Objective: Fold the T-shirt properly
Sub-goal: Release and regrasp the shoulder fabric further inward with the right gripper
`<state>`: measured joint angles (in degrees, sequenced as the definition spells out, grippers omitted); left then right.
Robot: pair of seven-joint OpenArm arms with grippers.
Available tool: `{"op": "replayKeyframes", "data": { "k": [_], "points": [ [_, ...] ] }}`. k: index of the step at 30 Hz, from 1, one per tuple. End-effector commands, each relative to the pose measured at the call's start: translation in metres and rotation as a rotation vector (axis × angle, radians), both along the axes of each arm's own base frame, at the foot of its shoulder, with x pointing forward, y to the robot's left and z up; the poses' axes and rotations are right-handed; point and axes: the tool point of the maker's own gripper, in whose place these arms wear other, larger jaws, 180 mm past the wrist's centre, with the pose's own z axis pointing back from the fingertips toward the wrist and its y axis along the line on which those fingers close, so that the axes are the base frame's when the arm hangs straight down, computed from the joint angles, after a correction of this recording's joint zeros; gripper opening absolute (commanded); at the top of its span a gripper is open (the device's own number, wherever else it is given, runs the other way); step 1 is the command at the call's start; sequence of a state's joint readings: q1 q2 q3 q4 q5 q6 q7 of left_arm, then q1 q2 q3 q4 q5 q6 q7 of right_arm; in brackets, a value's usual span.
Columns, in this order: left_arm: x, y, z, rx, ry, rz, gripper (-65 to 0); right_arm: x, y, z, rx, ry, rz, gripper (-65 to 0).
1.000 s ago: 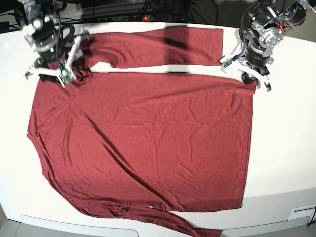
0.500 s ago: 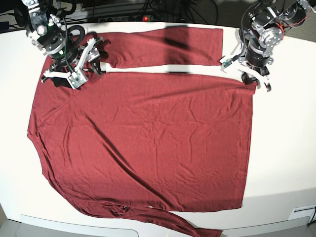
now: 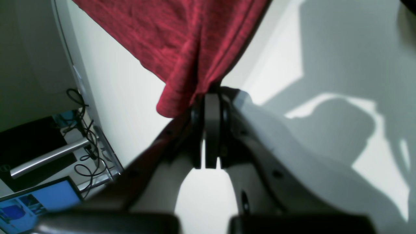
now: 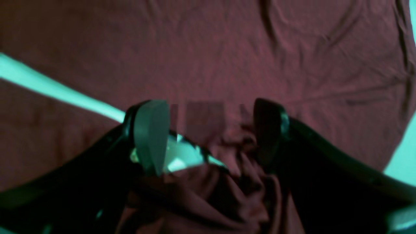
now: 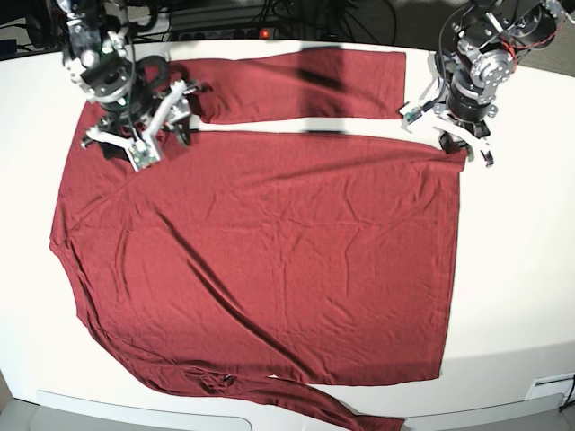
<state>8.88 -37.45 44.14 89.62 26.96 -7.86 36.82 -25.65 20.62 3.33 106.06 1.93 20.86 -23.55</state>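
Observation:
The dark red T-shirt (image 5: 269, 242) lies spread flat on the white table (image 5: 512, 269). One long sleeve is stretched along the far edge, the other trails off the front edge. My left gripper (image 5: 463, 148) is shut on the shirt's far right hem corner. In the left wrist view the left gripper (image 3: 211, 97) pinches that corner (image 3: 182, 39). My right gripper (image 5: 153, 135) is open just above the shirt where the far sleeve joins the body. In the right wrist view the right gripper (image 4: 211, 130) stands wide open over bunched fabric (image 4: 234, 169).
Cables and a power strip (image 5: 260, 31) run behind the table's far edge. A screen (image 3: 32, 201) and metal framing sit below the table's side. A white fixture (image 5: 552, 386) is at the front right corner. A bare table strip (image 4: 48, 86) separates sleeve and body.
My right arm has moved right along the shirt's far edge, from the shoulder corner to the sleeve joint. The fabric there is still bunched. The left arm has not moved.

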Motion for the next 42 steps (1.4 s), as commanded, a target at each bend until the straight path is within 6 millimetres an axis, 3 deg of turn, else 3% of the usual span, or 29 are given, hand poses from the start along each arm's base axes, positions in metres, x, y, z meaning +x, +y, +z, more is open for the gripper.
{"op": "replayKeyframes", "data": {
  "k": [1,9,15,21,27,29,32,36,42],
  "points": [
    [-0.064,0.008,-0.033,0.015,0.294,0.012,-65.0,0.006,-0.002,0.009,0.000,-0.036,-0.001,-24.3],
    [-0.064,0.008,-0.033,0.016,0.294,0.013,-65.0,-0.016,-0.026,-0.033,-0.049,0.116,-0.102,-24.3],
    [-0.064,0.008,-0.033,0.016,0.294,0.013,-65.0,-0.014,-0.030,-0.037,-0.072,0.087,-0.091,-24.3],
    [-0.064,0.008,-0.033,0.016,0.294,0.013,-65.0,-0.036,-0.048,-0.072,-0.103,0.219,-0.134,-24.3],
    [-0.064,0.008,-0.033,0.016,0.294,0.013,-65.0,-0.051,-0.057,-0.082,-0.139,0.311,-0.149,-24.4],
    [-0.064,0.008,-0.033,0.017,0.294,0.013,-65.0,-0.055,-0.058,-0.084,-0.161,0.337,-0.123,-27.7],
    [-0.064,0.008,-0.033,0.017,0.294,0.013,-65.0,-0.061,-0.054,-0.086,-0.169,0.371,-0.083,-38.6],
    [-0.064,0.008,-0.033,0.017,0.294,0.013,-65.0,-0.060,-0.053,-0.081,-0.178,0.383,-0.081,-65.0],
    [-0.062,0.010,-0.030,0.028,0.288,0.018,-65.0,-0.040,-0.043,-0.054,-0.181,0.295,-0.061,-65.0]
  ]
}}
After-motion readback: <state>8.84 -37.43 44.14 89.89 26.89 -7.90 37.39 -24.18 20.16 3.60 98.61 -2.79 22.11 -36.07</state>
